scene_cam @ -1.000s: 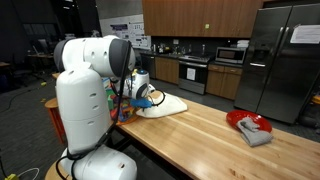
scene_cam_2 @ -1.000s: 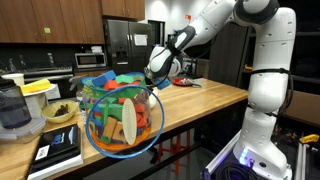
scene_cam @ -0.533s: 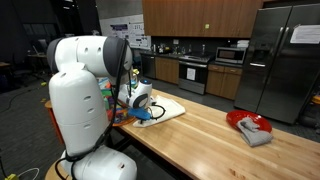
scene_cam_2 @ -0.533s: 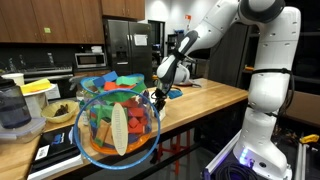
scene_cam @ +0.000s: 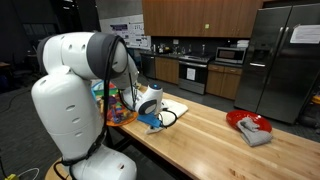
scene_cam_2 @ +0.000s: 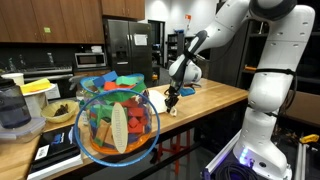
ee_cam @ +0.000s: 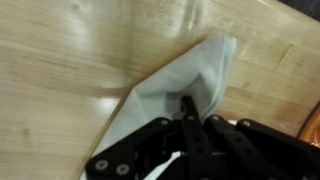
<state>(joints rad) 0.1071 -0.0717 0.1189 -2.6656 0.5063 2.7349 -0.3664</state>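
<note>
Pinching a fold of the white cloth in my closed pincer, with the cloth lying on the wooden tabletop near its edge, close to a bowl of coloured toys.

My hand is black and matt, hard plastic or metal, I cannot tell which. Under it the cloth is white, soft and matt, creased into folds. The surface is pale wood in long strips, smooth, with a satin sheen that catches the light. In an exterior view my arm has a glossy white plastic shell, the fridge is brushed metal and the plate is shiny red. The bowl is clear, glossy plastic.
</note>
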